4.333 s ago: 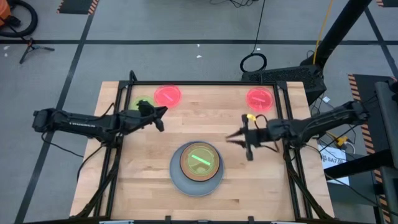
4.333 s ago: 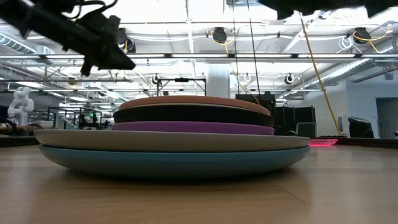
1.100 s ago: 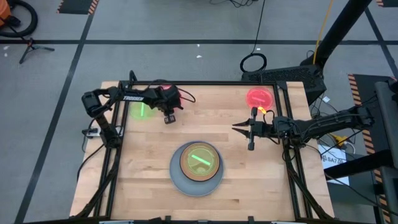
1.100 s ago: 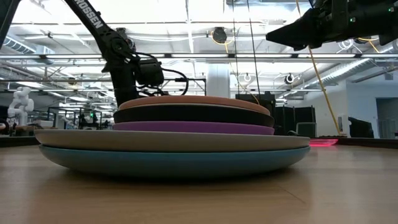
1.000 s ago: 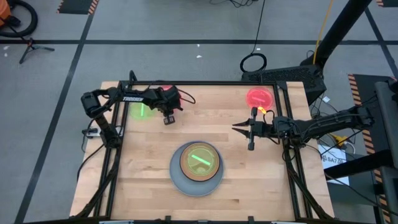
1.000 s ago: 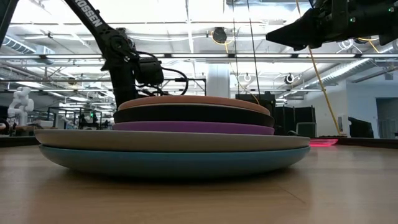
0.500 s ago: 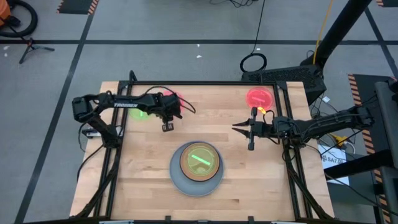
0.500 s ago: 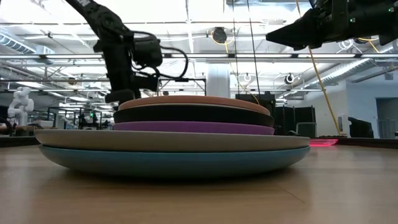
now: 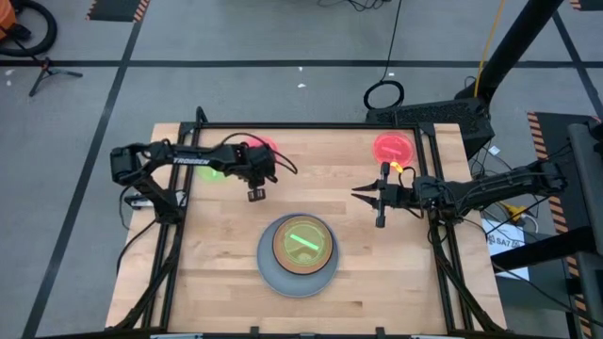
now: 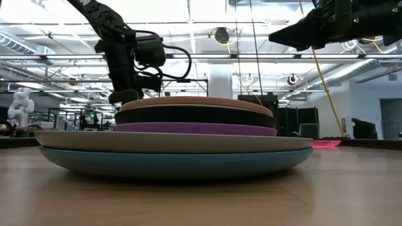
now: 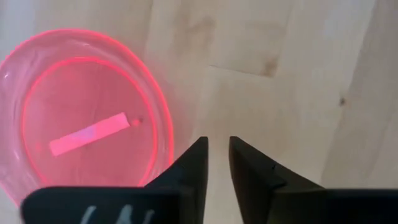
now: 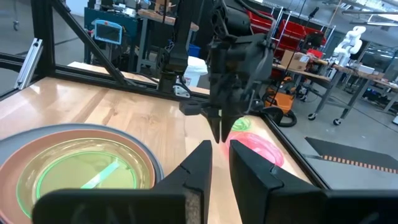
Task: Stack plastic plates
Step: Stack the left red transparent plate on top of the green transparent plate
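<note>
Translucent red-pink plate [image 11: 81, 130], 1, thin, light, slick, stiff; take at rim beside my left jaws [image 11: 216, 152], narrowly parted, empty; right jaws [image 12: 216, 155] likewise, waiting.

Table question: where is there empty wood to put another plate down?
Bare wood lies on the table left and right of the plate stack, and between the two red-pink plates at the far edge. It's crowded under the left gripper, by the green plate.

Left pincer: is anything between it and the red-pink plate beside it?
Nothing visible. The left pincer hangs over bare wood right beside the red-pink plate, its fingers slightly apart and holding nothing, with only open table between them.
</note>
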You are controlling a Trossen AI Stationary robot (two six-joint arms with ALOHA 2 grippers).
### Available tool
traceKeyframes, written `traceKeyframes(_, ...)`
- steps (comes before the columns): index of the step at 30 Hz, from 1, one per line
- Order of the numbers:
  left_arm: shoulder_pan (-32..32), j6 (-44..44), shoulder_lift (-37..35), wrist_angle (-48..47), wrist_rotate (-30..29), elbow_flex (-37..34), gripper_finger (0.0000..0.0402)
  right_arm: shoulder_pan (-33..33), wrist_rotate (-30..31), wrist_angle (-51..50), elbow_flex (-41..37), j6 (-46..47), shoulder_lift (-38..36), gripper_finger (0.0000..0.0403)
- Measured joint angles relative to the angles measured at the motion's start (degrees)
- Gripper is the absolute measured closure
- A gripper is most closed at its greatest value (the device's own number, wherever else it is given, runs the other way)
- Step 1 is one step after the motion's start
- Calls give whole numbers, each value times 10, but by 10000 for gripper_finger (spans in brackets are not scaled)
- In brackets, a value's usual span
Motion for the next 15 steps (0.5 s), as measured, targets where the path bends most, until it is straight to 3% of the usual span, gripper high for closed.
traceKeyframes(7, 25, 3, 0, 3, -1, 0, 272, 0, 0, 0, 0, 0, 0, 353)
traceKeyframes(15, 41, 6, 5, 45, -10, 0, 266, 0, 0, -7, 0, 0, 0, 353)
